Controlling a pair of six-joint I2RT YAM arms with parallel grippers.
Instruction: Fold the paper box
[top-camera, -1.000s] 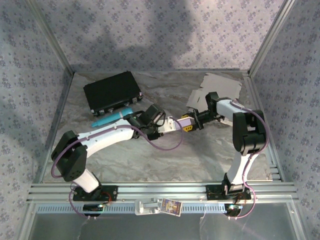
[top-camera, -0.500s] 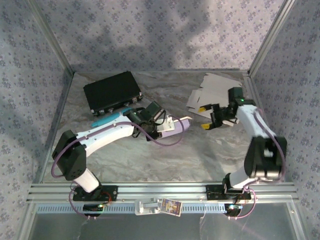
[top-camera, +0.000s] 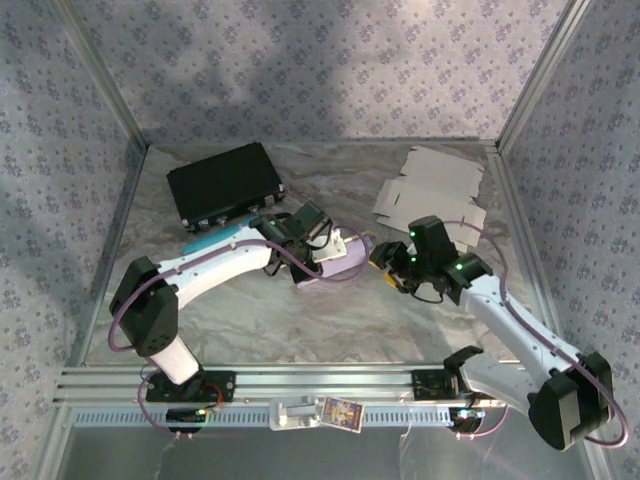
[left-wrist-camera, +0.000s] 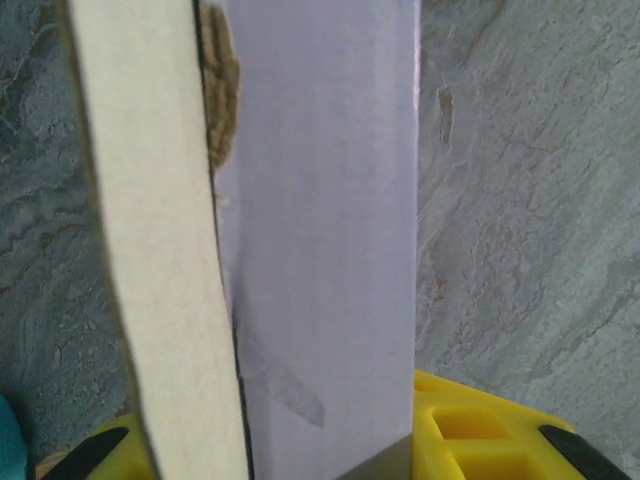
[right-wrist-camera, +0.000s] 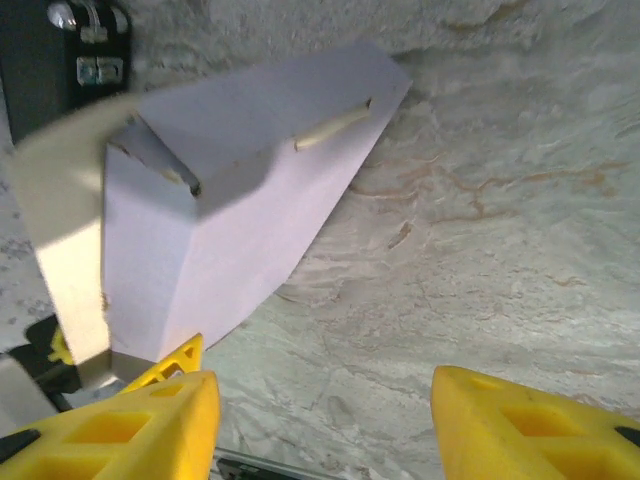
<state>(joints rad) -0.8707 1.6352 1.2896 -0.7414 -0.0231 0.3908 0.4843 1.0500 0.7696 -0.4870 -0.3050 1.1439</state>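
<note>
The lavender paper box (top-camera: 347, 258) is at the centre of the top view, above the marbled worktop (top-camera: 300, 320), pinched between the yellow left fingers (left-wrist-camera: 470, 435). Just to its right, the right fingers (right-wrist-camera: 525, 425) hover spread apart, gripping nothing. Flat cardboard sheets (top-camera: 432, 185) lie at upper right.

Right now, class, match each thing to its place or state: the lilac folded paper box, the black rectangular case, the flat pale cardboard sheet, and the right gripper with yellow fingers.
Things:
1. lilac folded paper box
2. black rectangular case
3. flat pale cardboard sheet
4. right gripper

Places or states:
A. lying at the far right
B. open, empty, beside the box
C. lying at the far left
D. clamped in the left gripper

Pairs: 1-D, 2-C, 3-A, 4-B
</note>
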